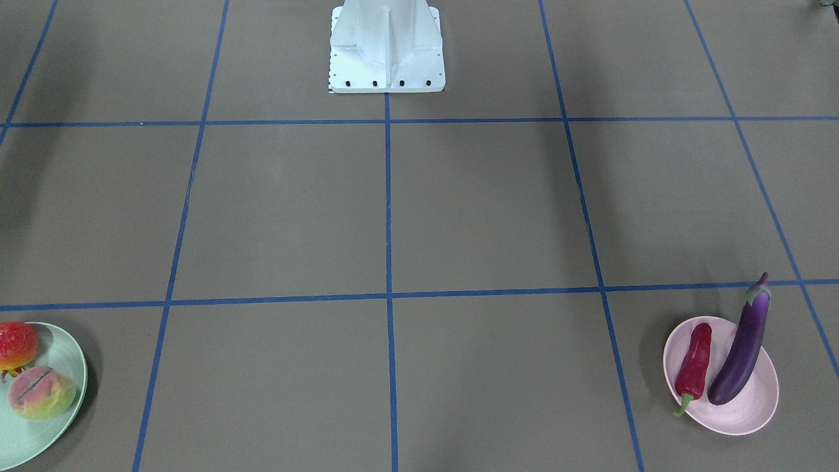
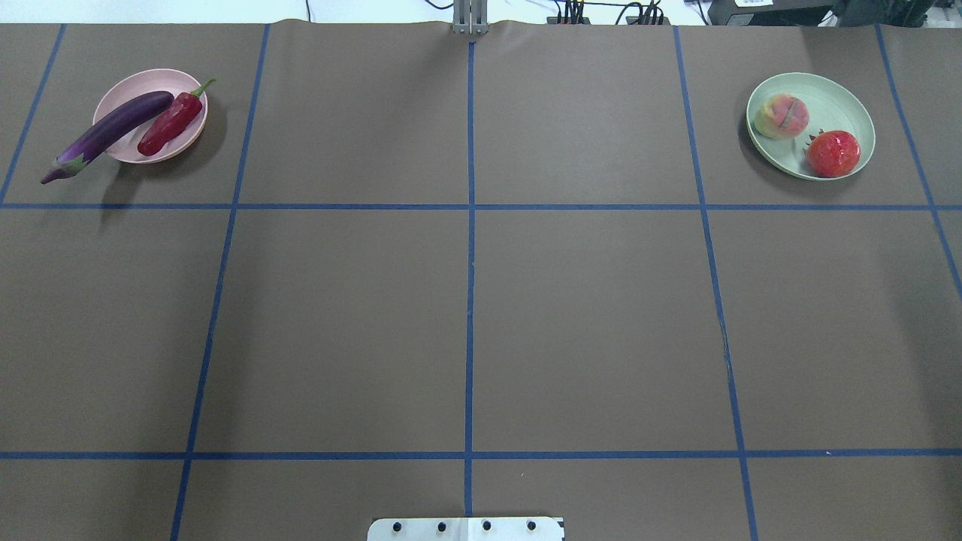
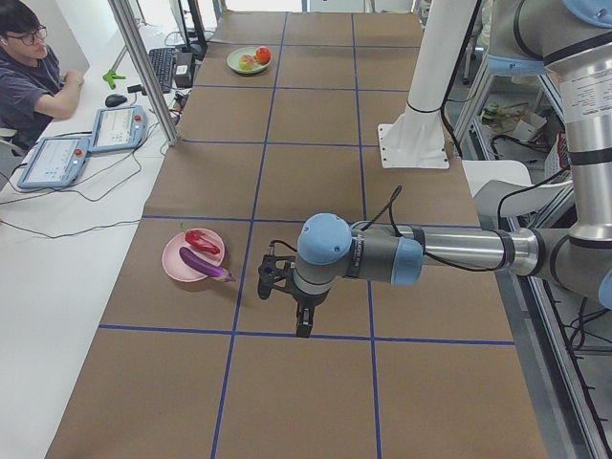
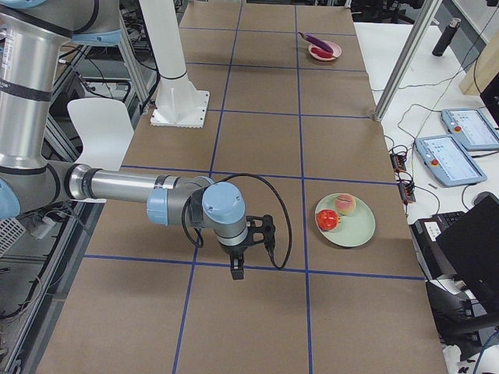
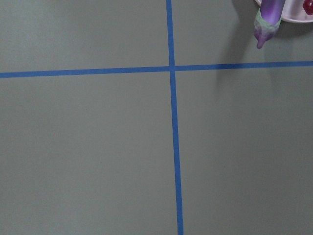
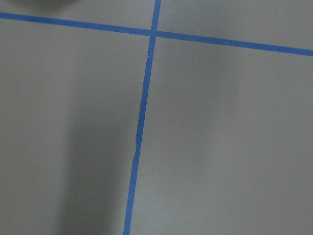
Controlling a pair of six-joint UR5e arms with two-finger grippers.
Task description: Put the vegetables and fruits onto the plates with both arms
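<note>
The purple eggplant (image 1: 741,354) (image 2: 113,131) and the red chili pepper (image 1: 695,360) (image 2: 171,124) lie on the pink plate (image 1: 747,413) (image 2: 124,83); the eggplant's cap end (image 5: 268,19) overhangs the rim. The pomegranate-like fruit (image 1: 16,344) (image 2: 833,152) and the peach (image 1: 40,392) (image 2: 782,116) lie on the mint green plate (image 1: 62,354) (image 2: 845,109). My left gripper (image 3: 303,323) hangs above bare table, apart from the pink plate (image 3: 172,263). My right gripper (image 4: 236,269) hangs above bare table, apart from the green plate (image 4: 355,230). I cannot tell whether either is open or shut.
The white robot base (image 1: 387,52) (image 2: 466,528) stands at the table's middle edge. Blue tape lines grid the brown table. An operator (image 3: 29,67) sits beside teach pendants (image 3: 57,158) (image 4: 452,156) past the far table edge. A metal post (image 3: 143,67) stands there.
</note>
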